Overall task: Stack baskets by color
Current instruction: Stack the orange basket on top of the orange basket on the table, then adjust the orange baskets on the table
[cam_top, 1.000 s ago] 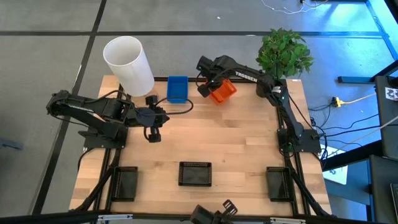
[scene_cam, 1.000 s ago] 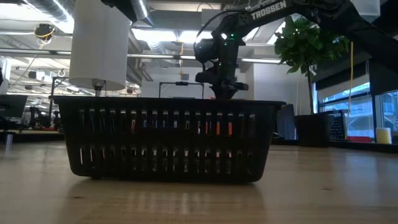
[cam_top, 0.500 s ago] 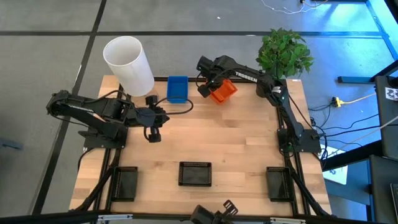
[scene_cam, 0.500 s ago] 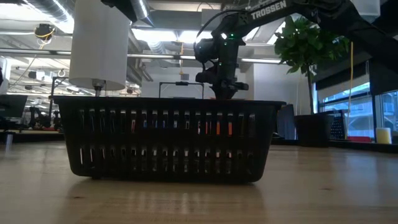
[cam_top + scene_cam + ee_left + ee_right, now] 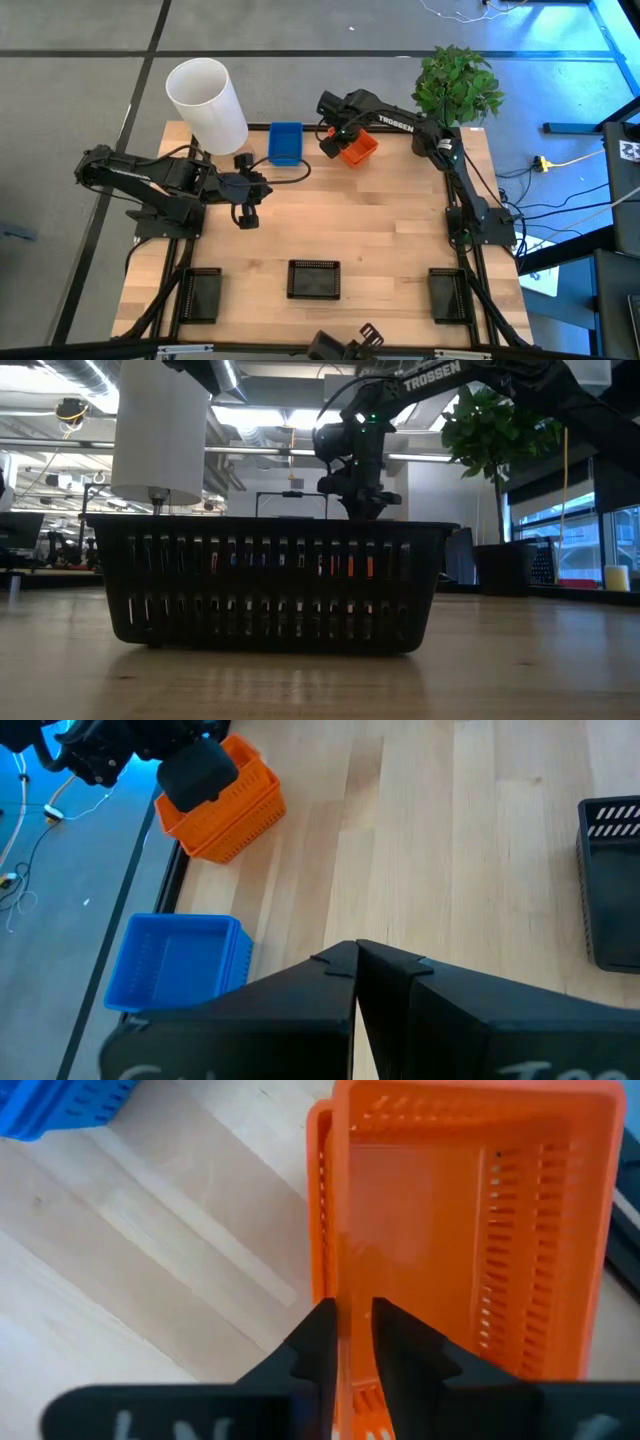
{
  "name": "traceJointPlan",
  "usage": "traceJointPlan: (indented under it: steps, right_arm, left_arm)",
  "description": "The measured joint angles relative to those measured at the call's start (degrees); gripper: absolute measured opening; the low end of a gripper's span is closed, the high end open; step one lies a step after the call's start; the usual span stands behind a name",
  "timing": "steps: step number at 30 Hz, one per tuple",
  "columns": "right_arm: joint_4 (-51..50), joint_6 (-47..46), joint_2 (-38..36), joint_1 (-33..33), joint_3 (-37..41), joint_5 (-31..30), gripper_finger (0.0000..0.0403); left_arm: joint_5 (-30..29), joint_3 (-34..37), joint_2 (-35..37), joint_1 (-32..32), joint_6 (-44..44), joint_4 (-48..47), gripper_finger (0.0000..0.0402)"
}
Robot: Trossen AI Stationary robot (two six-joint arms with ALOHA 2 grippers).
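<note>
1. Stacking of the orange baskets (image 5: 357,148) is judged the step in hand: in the right wrist view one sits nested in another at the worktop's (image 5: 380,230) far edge, beside the blue basket (image 5: 285,143).
2. The right claw (image 5: 334,141) is seen astride the upper basket's wall, fingers slightly parted; whether it grips cannot be told.
3. The left claw (image 5: 247,216) is closed, empty, mid-worktop.
4. Next, a clean lift clear is judged needed, then the black baskets (image 5: 314,279) along the near edge.
5. The worktop is pale wood; an office is seen behind.

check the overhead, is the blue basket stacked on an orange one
No, the blue basket sits alone on the table beside the white cylinder, apart from the orange baskets.
</note>
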State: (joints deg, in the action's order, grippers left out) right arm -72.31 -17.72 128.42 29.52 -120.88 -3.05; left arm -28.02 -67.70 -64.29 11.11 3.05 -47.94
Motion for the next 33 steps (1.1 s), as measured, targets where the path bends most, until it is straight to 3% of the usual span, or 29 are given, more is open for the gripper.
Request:
traceJointPlan:
  steps: [9, 12, 20, 33]
  right_arm:
    - [-8.54, 1.7, -0.08, 0.09, -10.1, 1.58, 0.0068]
    - [-12.66, 4.06, -0.13, 0.06, -14.19, -0.51, 0.0067]
    - [-16.51, 9.06, -1.91, 3.0, -10.34, -7.85, 0.0006]
    - [-12.52, 14.0, -1.79, 11.7, 4.16, -7.47, 0.0001]
  left_arm:
    - [0.05, 0.0, 0.01, 0.02, 0.0, -0.02, 0.0]
    - [0.04, 0.0, 0.0, 0.02, 0.0, -0.02, 0.0001]
    - [0.19, 0.02, 0.0, 0.02, 1.4, -0.04, 0.0]
    - [0.11, 0.02, 0.0, 0.02, 4.28, -0.04, 0.0]
